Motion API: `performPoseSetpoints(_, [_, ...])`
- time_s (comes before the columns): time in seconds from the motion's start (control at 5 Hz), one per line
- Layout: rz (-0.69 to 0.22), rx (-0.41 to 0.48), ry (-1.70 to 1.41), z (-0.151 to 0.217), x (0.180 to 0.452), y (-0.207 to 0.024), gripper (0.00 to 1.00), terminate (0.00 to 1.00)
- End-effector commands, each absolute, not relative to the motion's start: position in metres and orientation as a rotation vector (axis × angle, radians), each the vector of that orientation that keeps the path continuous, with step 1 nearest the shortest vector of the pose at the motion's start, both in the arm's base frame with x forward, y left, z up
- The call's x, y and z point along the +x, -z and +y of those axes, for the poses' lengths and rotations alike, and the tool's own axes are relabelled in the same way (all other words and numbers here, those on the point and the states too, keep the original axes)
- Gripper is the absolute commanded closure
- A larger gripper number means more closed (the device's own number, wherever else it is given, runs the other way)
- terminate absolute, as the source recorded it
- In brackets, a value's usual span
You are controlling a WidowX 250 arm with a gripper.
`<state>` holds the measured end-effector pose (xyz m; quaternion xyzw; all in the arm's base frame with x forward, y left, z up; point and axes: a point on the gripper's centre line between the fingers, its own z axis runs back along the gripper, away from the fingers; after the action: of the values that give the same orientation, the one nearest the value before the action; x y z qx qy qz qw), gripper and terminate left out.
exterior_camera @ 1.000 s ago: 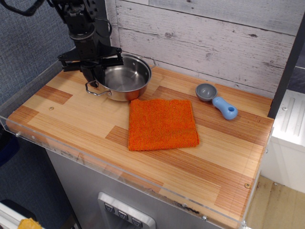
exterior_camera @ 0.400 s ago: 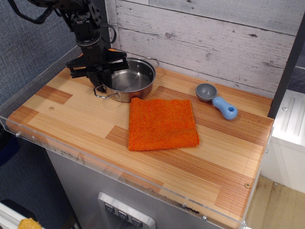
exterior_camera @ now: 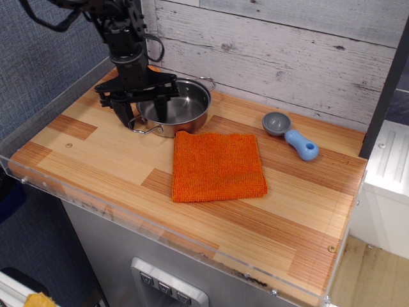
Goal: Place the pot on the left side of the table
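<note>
The shiny steel pot stands on the wood-plank table at the back, left of centre, just behind the orange cloth. One wire handle points front-left and the other points to the back right. My black gripper hangs over the pot's left rim. Its jaws are apart, with one finger outside the rim and the other inside the pot. Neither finger visibly presses the rim.
A grey-and-blue scoop lies at the back right. A whitewashed plank wall rises right behind the pot. A clear acrylic rim runs along the table's edges. Bare wood lies left of and in front of the pot.
My gripper has moved right and a little forward along the pot's left rim. The pot has shifted slightly to the right with it. The fingers now stand visibly apart.
</note>
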<state>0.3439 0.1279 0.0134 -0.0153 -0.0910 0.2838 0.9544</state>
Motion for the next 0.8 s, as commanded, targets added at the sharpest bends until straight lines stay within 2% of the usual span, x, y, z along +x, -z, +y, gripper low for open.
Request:
performPoseSetpoints(0.0, [-0.267,-0.057,-0.567,0.129,0.344,-0.052,0.00,0.00])
performPoseSetpoints(0.4, [-0.336,-0.032,-0.542,0.124,0.336,-0.099,0.00,0.00])
performPoseSetpoints(0.6, [-0.363,0.000,-0.547,0.119,0.329,-0.114,0.00,0.00])
